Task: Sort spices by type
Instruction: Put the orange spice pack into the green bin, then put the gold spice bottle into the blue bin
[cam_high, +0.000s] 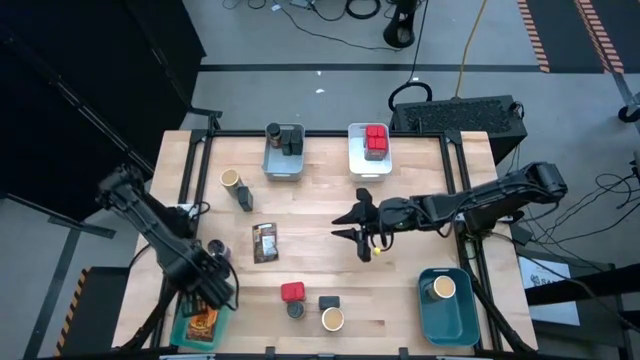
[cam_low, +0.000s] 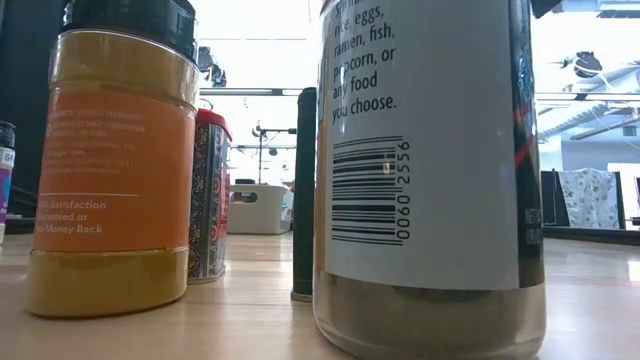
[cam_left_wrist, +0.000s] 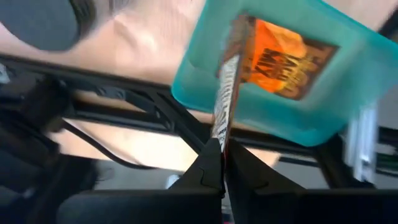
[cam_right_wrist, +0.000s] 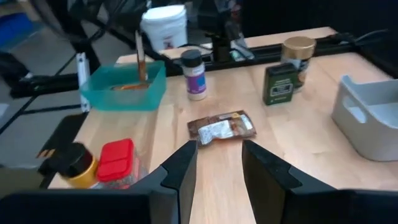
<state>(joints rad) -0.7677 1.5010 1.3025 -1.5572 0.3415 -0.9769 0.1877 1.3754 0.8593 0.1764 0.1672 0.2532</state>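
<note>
Overhead, high view: whole wooden desk (cam_high: 400, 260) seen from above; left gripper (cam_high: 212, 292) over the teal bin (cam_high: 203, 328) at the near left corner, right gripper (cam_high: 362, 228) over mid-desk.
Left wrist view only: a flat packet (cam_left_wrist: 225, 99) stood on edge, pinched by its lower edge, above the teal bin (cam_left_wrist: 348, 93); another orange printed packet (cam_left_wrist: 283, 59) lay flat inside.
Right wrist view only: a brown foil packet (cam_right_wrist: 222, 127) lay flat on the desk just ahead of the fingers (cam_right_wrist: 181, 168); a white-labelled jar (cam_right_wrist: 195, 74), a dark green tin (cam_right_wrist: 280, 83) and a tan-topped jar (cam_right_wrist: 298, 53) stood beyond it.
Low view only: label print, a barcode on a big clear jar (cam_low: 430, 170), an orange-labelled jar (cam_low: 115, 160) with yellow powder.
Shapes: red tins (cam_high: 376, 140) boxy, in the white bin (cam_high: 370, 158); one dark jar (cam_high: 283, 138) cylindrical, dark tins boxy, in the grey bin (cam_high: 283, 165); one tan-topped jar (cam_high: 443, 288) in the dark blue bin (cam_high: 447, 315).
Loose on desk: a red tin (cam_high: 292, 292), a dark jar (cam_high: 329, 302), a tan-topped jar (cam_high: 332, 319).
Left jaws: pressed together on the packet's edge.
Right jaws: partly spread, holding nothing.
</note>
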